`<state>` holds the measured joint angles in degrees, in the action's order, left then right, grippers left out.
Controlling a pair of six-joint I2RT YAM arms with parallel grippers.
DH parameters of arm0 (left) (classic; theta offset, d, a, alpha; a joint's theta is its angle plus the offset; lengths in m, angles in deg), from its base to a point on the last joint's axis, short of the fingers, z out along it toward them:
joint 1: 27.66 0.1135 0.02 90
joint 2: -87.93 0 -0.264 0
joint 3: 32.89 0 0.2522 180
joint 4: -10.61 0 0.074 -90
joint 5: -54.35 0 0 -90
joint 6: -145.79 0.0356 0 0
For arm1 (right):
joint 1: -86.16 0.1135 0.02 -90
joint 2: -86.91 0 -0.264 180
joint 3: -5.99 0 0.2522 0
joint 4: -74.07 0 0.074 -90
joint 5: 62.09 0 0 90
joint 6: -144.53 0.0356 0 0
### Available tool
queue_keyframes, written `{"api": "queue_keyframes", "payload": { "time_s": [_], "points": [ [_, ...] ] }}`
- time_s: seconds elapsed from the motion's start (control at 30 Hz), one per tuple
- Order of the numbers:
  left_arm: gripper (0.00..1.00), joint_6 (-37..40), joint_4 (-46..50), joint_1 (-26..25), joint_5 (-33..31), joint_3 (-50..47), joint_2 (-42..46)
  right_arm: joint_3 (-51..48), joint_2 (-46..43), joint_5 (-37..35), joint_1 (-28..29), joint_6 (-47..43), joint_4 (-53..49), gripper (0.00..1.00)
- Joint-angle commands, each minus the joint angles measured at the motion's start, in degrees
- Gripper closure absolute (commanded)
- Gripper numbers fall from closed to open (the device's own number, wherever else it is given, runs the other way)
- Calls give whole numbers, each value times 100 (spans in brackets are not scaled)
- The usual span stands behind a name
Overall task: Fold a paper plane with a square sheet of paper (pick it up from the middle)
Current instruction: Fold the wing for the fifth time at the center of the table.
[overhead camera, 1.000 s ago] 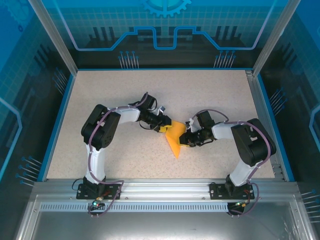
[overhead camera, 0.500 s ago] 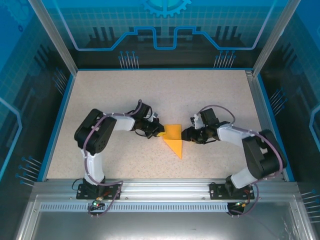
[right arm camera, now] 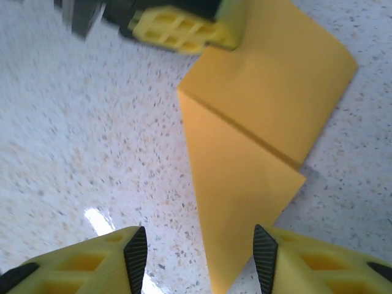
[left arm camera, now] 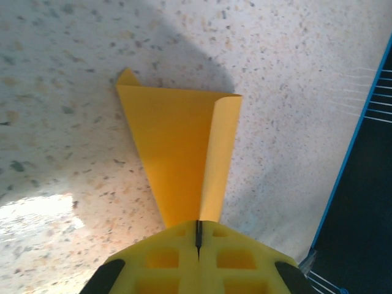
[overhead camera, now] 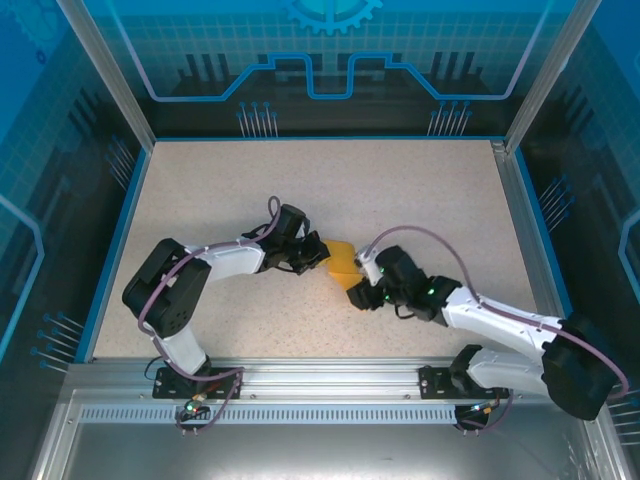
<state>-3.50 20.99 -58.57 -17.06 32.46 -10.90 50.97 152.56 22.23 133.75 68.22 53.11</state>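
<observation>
While the left tool (left arm camera: 198, 225) pinches the paper (left arm camera: 177, 141), its tip lies between the parted right tool (right arm camera: 199, 248).

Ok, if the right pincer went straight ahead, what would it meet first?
Probably the folded paper, its tip lying inside the open right pincer; the left pincer lies beyond.

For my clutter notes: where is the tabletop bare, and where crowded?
Bare: the far half of the table, up to its back rim. Crowded: the centre, where the shut left gripper holds the paper and the open right gripper straddles its tip.
</observation>
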Motion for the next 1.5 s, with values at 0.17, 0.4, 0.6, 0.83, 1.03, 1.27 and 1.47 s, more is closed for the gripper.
{"api": "queue_keyframes", "payload": {
  "time_s": [0.17,0.4,0.6,0.83,1.03,1.27,1.47],
  "points": [
    [100,-49,257,-1,-155,80,105,-71,943,-2343,1264,-1157,1122,52],
    [100,-39,302,2,-152,97,153,134,1892,-3271,1593,-1382,1572,59],
    [100,-14,355,5,-128,130,131,30,2022,-3453,1595,-1369,1788,66],
    [100,-39,333,2,-104,141,126,28,2175,-3415,1596,-1246,1782,71],
    [100,-17,371,4,-91,158,127,50,2294,-3467,1595,-1181,1825,75],
    [100,-1,405,6,-92,132,158,44,2330,-3536,1595,-1128,1837,78],
    [100,9,431,5,-92,140,145,59,2382,-3541,1578,-1119,1819,81]
  ]
}}
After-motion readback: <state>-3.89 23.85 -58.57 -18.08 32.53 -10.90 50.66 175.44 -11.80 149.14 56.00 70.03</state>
